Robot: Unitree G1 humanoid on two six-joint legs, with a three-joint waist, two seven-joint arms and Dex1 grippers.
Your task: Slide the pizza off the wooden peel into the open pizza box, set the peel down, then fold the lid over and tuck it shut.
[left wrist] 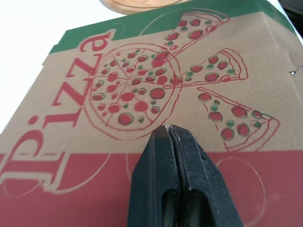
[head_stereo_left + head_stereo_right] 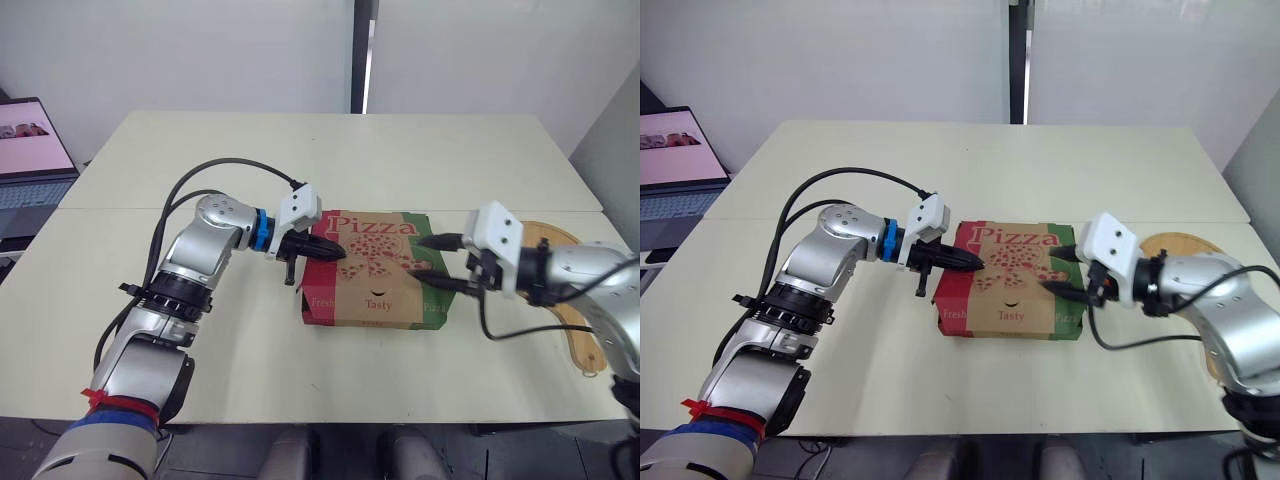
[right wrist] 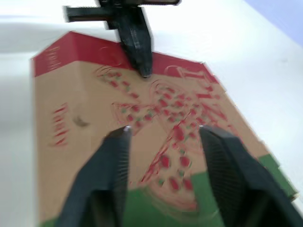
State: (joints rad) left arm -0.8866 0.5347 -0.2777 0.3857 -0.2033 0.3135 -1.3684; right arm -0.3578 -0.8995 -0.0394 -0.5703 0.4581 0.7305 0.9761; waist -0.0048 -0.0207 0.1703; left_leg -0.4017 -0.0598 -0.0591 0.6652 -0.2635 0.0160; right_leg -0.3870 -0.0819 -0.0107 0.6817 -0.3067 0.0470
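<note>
Left gripper (image 2: pixel 338 251): fingers pressed together, tip at the lid's red left end.
Pizza box (image 2: pixel 375 285): closed, lid flat, on the table (image 2: pixel 400 160) between both grippers.
Right gripper (image 2: pixel 415 257): fingers spread, empty, over the box's green right end.
Wooden peel (image 2: pixel 556 237): flat on the table right of the box, partly behind the right arm.
</note>
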